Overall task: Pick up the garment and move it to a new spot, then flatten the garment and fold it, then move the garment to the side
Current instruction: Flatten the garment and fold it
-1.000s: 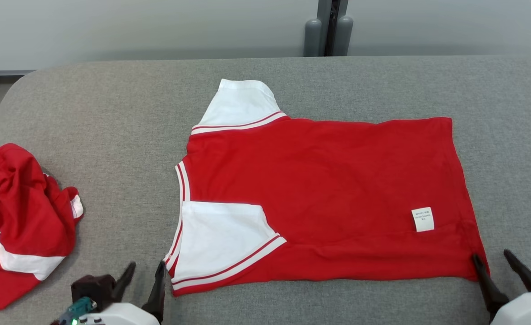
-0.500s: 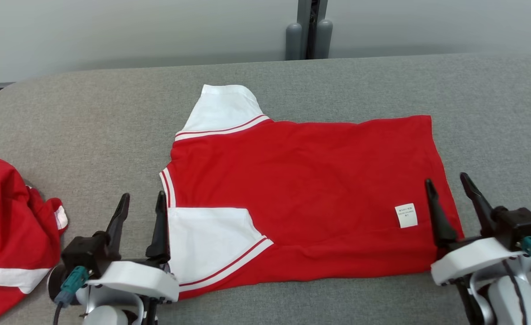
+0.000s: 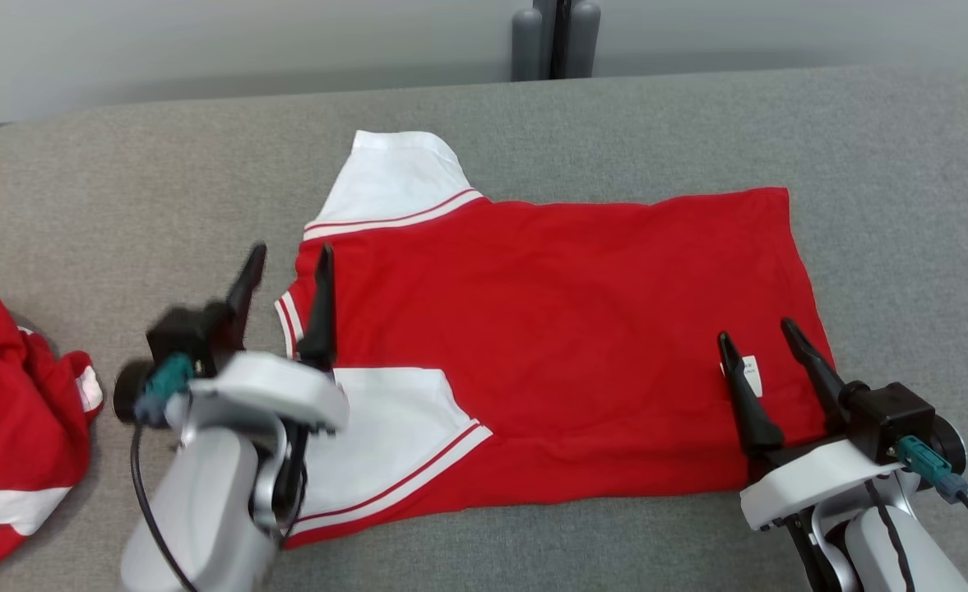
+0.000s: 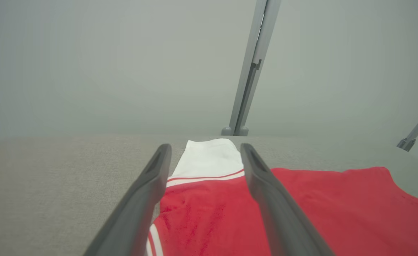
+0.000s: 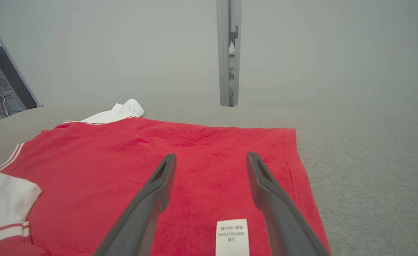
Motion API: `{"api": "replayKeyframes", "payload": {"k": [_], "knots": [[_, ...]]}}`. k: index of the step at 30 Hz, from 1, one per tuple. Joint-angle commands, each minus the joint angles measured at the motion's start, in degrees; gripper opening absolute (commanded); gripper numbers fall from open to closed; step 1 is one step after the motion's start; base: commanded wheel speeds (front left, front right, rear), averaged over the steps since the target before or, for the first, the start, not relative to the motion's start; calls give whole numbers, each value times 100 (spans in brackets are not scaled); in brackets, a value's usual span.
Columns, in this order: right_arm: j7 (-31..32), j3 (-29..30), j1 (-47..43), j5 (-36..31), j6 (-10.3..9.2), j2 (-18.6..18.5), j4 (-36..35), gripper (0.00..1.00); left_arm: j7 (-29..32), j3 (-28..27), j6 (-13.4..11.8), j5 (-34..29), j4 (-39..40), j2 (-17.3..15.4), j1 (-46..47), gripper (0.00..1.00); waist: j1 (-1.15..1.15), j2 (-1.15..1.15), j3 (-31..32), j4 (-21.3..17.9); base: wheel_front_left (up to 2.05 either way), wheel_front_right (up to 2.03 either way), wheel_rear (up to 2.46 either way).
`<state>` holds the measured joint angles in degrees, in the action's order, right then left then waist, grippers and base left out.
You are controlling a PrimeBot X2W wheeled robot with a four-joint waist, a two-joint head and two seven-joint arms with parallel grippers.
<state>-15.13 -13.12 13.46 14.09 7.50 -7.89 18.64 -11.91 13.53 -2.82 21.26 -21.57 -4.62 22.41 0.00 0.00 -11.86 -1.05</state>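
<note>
Red with white sleeves, the garment (image 3: pixel 566 329) lies flat across the middle of the grey table (image 3: pixel 122 205). Its near sleeve (image 3: pixel 385 427) is turned in over the body and its far sleeve (image 3: pixel 393 181) juts toward the wall. Folding looks to be the step in hand. The left gripper (image 3: pixel 290 251) hovers above the collar end, fingers apart and empty. The right gripper (image 3: pixel 757 330) hangs over the hem end by the care label (image 3: pixel 751 376), likewise spread and holding nothing. Next, I judge, the far edge wants pinching at both ends and carrying toward the near side, arms level so the fold lands straight.
</note>
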Motion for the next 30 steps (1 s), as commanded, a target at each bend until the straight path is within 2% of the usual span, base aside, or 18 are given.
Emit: {"api": "replayKeyframes", "payload": {"k": [1,16,21,28,30], "knots": [[-2,12,89,1,0,-72,-54,100,15,-34,44,-30,-177,-52,385,100,0,0,-170,-87,0,0,0],[-2,6,577,24,0,-119,-303,100,692,-22,130,-116,-2759,-230,3401,100,0,0,-1458,-640,0,0,0],[-1,-85,661,107,0,-81,-394,100,1134,16,248,-97,-3659,-337,4271,100,0,0,-1808,-816,0,0,0],[-1,-156,726,144,0,-110,-415,100,1769,204,352,-194,-4516,-370,5141,100,0,0,-2151,-969,0,0,0],[0,-184,711,135,-1,-90,-413,100,1892,273,298,-256,-4696,-427,5312,100,0,0,-2195,-1012,0,0,0]]}}
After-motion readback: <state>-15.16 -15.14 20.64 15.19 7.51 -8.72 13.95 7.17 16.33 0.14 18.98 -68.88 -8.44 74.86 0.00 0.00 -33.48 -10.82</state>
